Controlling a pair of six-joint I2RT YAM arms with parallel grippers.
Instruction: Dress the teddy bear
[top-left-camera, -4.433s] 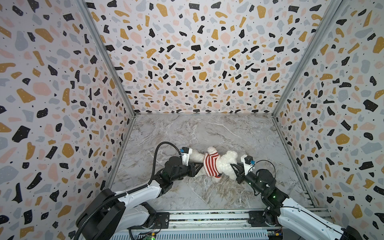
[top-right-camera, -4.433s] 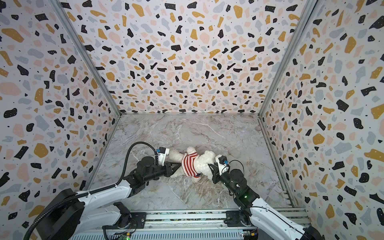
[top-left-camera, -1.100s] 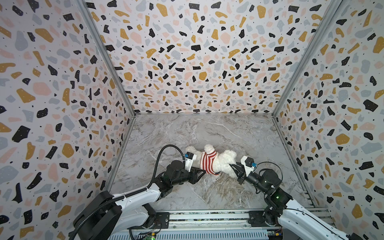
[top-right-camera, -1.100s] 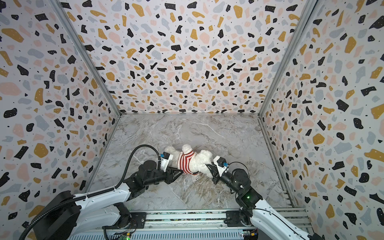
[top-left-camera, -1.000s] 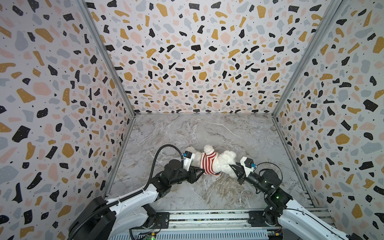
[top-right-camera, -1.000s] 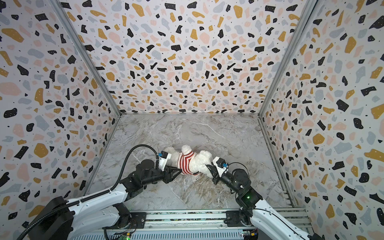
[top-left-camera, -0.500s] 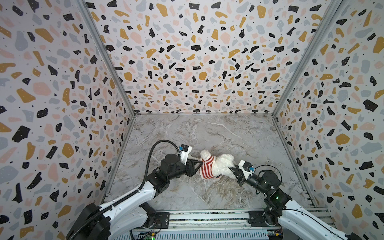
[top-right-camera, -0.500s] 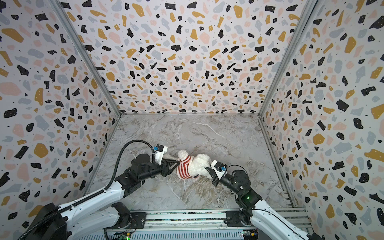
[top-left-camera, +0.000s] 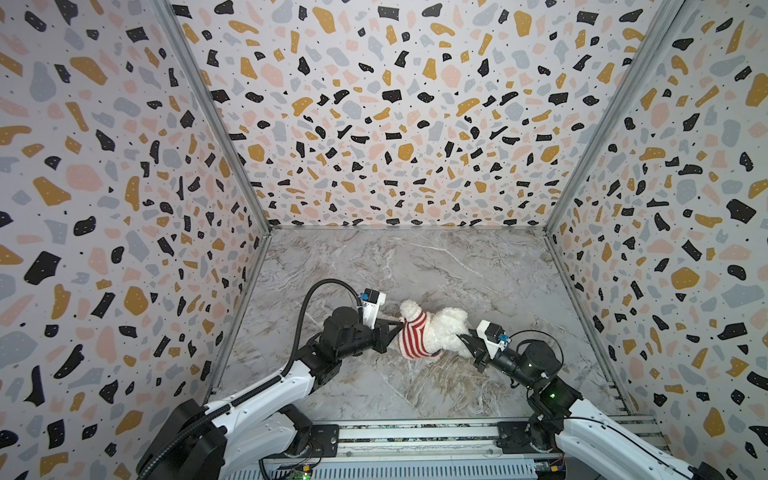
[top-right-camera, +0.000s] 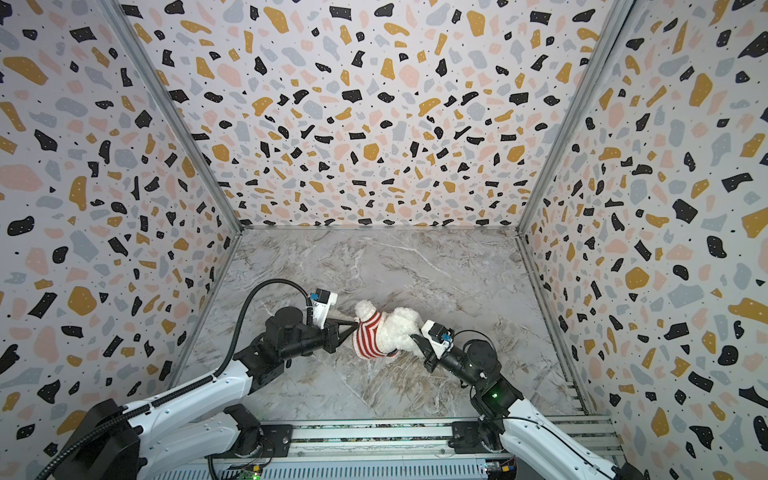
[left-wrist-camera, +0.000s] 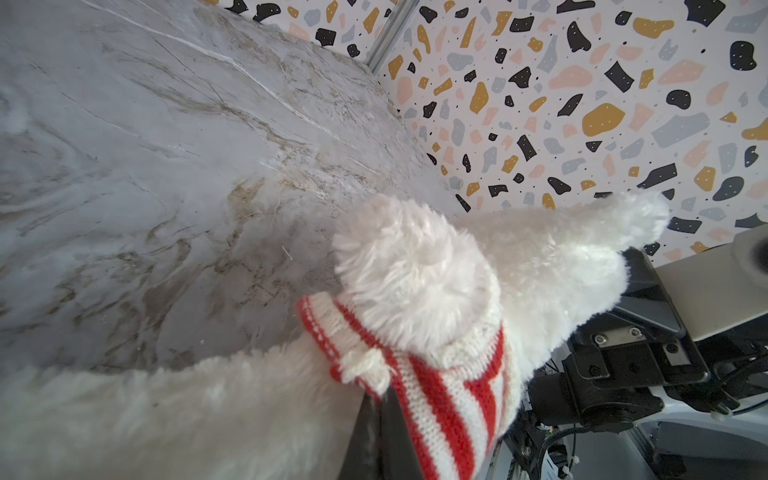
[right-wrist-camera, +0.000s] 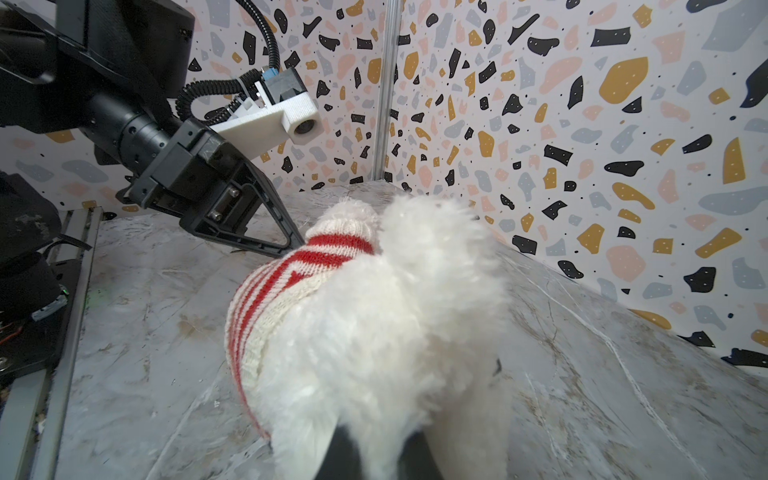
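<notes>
The white fluffy teddy bear is held up above the marble floor, its body partly inside a red-and-white striped knitted sweater. One white limb pokes out of a sweater opening. My left gripper is shut on the sweater's edge, beside that limb. My right gripper is shut on the fur at the bear's head end. Fur hides its fingertips. In the right wrist view the sweater covers the half of the bear away from me.
Terrazzo-patterned walls close in the marble floor on three sides. A metal rail with both arm bases runs along the front edge. A black cable loops above the left arm.
The left gripper has closed on the sweater's edge. The bear has shifted a little left and its sweater end has risen. The right gripper has followed, still gripping.
</notes>
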